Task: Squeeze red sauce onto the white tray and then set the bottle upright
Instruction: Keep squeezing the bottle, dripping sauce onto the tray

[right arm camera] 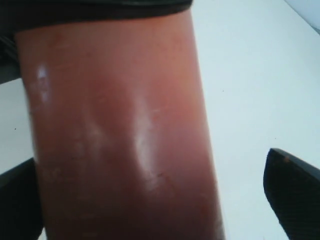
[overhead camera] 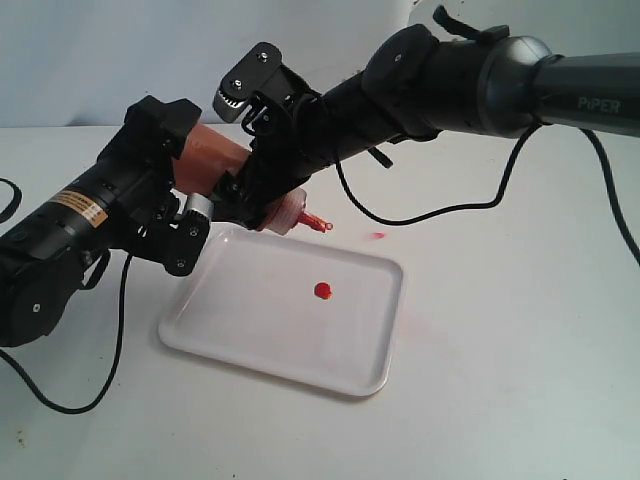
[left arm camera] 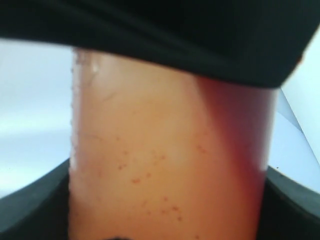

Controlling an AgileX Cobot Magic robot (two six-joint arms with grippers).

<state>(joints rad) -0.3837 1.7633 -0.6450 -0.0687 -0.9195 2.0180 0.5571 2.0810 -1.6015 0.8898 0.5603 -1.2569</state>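
White desk, viewed from its near edge. Closest to that edge lies the white tray, with a round blob of red sauce on it, so the squeezing has begun. Farther back, toward the left edge, the bottle hangs tilted. My left end effector pinches it, and my right end effector is spread around it. Squeezing out more sauce remains, then standing it upright.

The bottle is smooth, translucent orange plastic with a soft sheen. The white tray is glossy plastic, and the red sauce on it shines wetly. The table looks matt.
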